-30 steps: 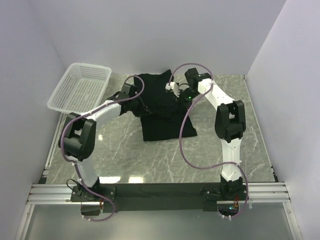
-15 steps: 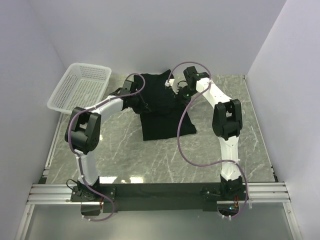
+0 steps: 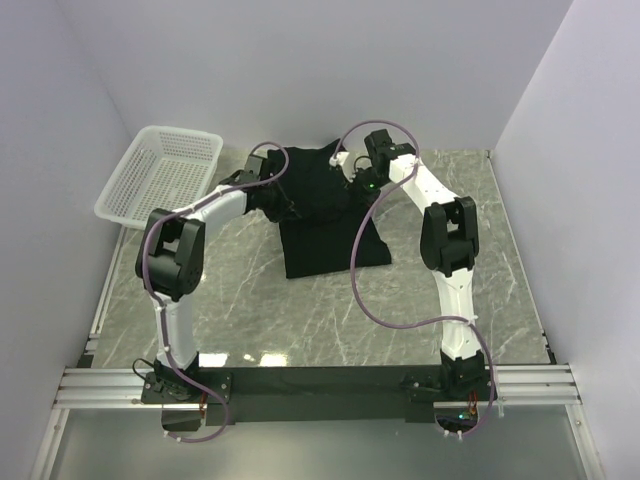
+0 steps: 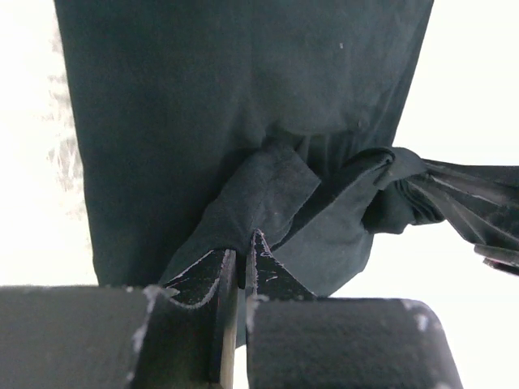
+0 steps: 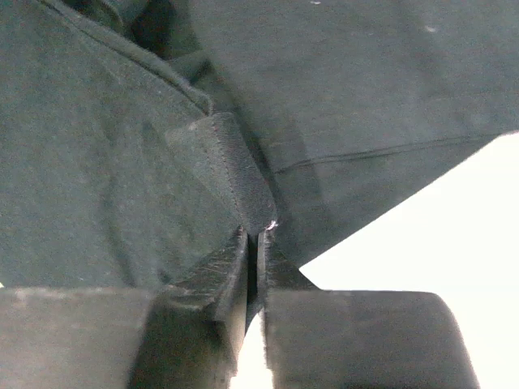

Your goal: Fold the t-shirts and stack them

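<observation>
At the far middle of the counter the black t-shirt lies half folded. The left gripper and right gripper each pinch its cloth in tight jaws, probably to fold both corners together.

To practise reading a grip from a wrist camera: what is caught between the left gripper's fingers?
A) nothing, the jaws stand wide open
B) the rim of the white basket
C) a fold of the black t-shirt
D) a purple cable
C: in the left wrist view the left gripper has its jaws almost together on a bunched fold of the black t-shirt, while the white basket sits apart at the far left of the table.
</observation>
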### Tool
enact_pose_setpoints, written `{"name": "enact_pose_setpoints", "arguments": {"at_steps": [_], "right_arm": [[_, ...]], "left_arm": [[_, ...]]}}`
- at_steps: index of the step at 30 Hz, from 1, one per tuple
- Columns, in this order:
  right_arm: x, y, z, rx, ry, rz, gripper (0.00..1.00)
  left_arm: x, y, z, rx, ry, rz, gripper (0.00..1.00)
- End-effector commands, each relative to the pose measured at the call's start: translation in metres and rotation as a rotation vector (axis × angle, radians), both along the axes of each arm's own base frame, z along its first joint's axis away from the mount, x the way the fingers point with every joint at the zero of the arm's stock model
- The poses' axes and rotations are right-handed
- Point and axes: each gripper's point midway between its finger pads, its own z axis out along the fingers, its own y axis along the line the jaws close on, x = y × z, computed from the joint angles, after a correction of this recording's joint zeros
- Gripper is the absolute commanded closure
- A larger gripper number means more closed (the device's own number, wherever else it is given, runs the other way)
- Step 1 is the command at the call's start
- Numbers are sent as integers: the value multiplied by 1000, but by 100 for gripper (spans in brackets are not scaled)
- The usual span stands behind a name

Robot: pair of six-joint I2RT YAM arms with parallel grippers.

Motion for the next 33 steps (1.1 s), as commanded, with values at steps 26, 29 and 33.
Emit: {"name": "enact_pose_setpoints", "arguments": {"at_steps": [26,29,33], "right_arm": [[-53,-35,99,199,-233,-10,14],[-69,-38,98,217,-211,-30,14],[-95,-41,94,228,-176,-43,14]], "left_arm": [[-44,41,61,49,-236,0,42],[-44,37,51,32,-237,-16,43],[-33,31,39,33,-227,-34,44]]}}
